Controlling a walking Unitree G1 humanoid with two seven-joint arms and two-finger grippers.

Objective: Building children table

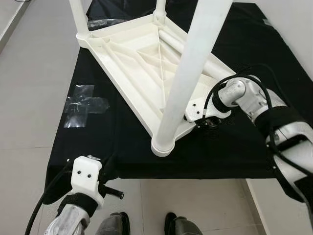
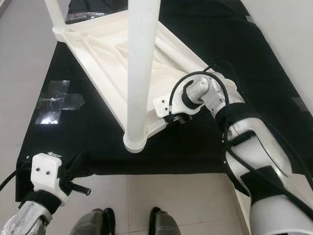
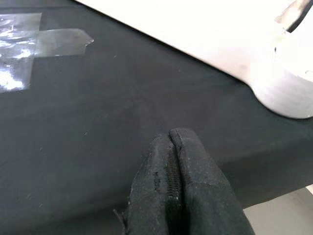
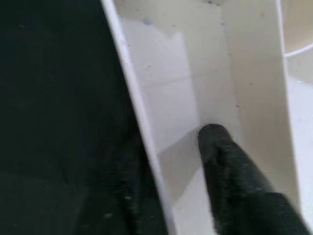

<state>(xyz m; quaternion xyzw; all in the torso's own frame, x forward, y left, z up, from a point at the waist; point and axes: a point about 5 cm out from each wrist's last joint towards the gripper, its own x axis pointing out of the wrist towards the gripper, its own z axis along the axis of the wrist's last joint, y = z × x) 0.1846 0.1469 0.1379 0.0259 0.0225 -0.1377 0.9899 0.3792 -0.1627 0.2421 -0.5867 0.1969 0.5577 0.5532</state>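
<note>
Bright, even light; glare whitens the tabletop [image 3: 205, 29] in the left wrist view, right wrist view soft and blurred.

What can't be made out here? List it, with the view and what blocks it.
- Top of the near leg: both eye views, cut off by the upper edge.
- Top face of the table: it lies face down on the black cloth, so it is hidden in every view.
- Table rim at the right gripper: the gripper itself partly hides it in the eye views, and the right wrist view is blurred.

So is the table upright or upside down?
Upside down: the table shows its ribbed underside, and its legs point up.
</note>
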